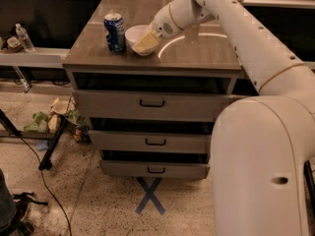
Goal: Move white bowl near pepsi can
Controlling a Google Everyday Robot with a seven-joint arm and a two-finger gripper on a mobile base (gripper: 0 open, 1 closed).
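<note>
Glossy white bowl (134, 34); shiny metal pepsi can (114, 32); glossy wood-grain cabinet top (197, 55); smooth plastic end effector (146, 42) @ bowl rim.

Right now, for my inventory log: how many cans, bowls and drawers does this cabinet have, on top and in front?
Cans: 1, the pepsi can
Bowls: 1, the white bowl beside it, with the gripper at the bowl
Drawers: 3
Total: 5
</note>
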